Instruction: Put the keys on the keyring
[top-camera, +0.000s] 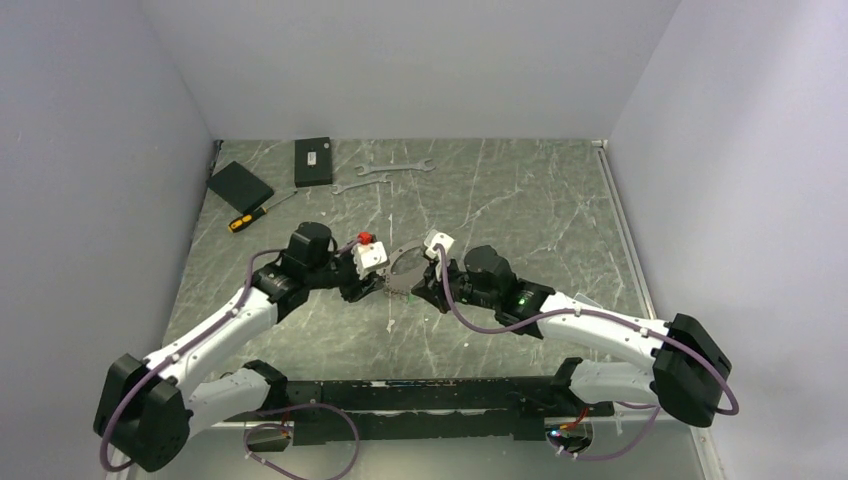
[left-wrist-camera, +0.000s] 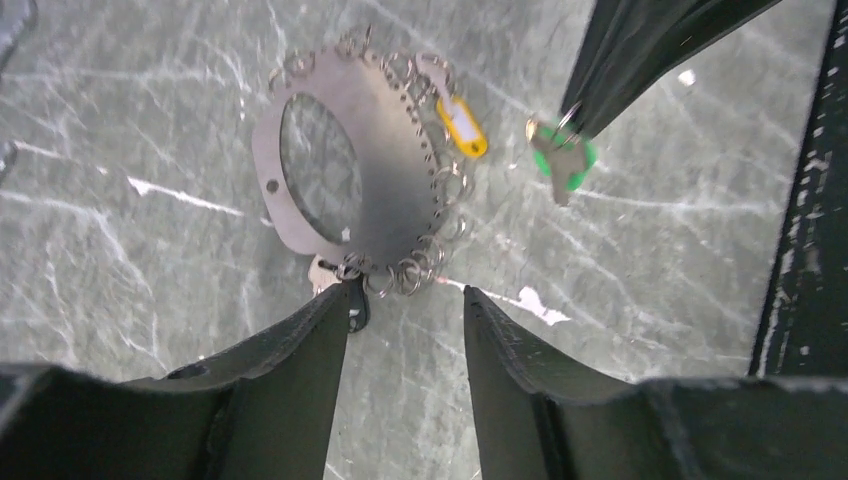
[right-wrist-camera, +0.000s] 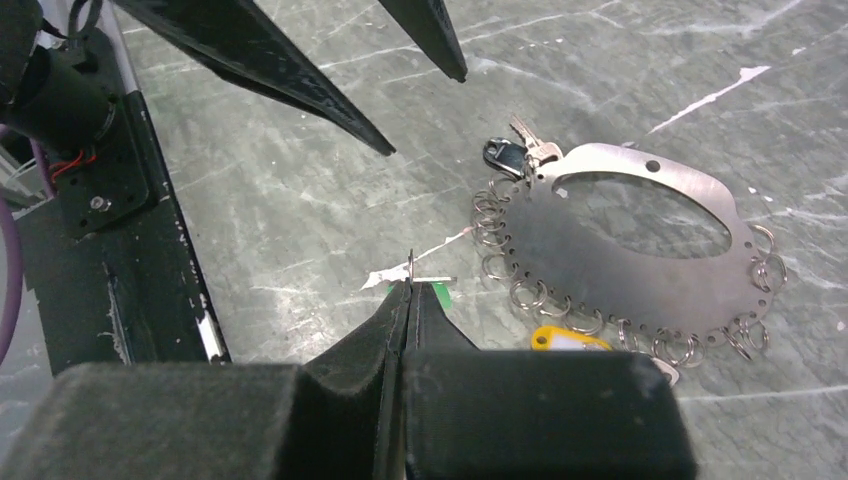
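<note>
From above, we see the keyring (top-camera: 405, 268), a flat metal plate with a large hole, lying on the table (top-camera: 520, 210) between the two arms. The left gripper (top-camera: 378, 287) sits just beside the keyring's left edge and the right gripper (top-camera: 420, 291) just beside its right edge. In this view we cannot tell how their jaws stand. Two wrenches (top-camera: 397, 167) lie well beyond the keyring's far side.

In the left wrist view, the left gripper (left-wrist-camera: 405, 300) stands moderately wide, with nothing between its jaws. Its tips are at the near edge of the keyring (left-wrist-camera: 395, 190), which is fringed with small split rings. One fingertip (left-wrist-camera: 335, 305) overlaps a black-headed key (left-wrist-camera: 357, 312) lying at that edge. A yellow tag (left-wrist-camera: 462, 125) rests against the keyring's right side. The keys (left-wrist-camera: 560, 160), silvery with a green tag, hang to the right of the keyring and apart from it, pinched in the right gripper's fingers (left-wrist-camera: 620, 50).

In the right wrist view, the right gripper (right-wrist-camera: 410, 290) is clamped tight on the keys (right-wrist-camera: 440, 293). Only a sliver of metal and green shows at its tips, left of the keyring (right-wrist-camera: 600, 250) and not touching it. The left gripper (right-wrist-camera: 427, 115) hovers with its jaws parted, up and to the left of the keyring.
</note>
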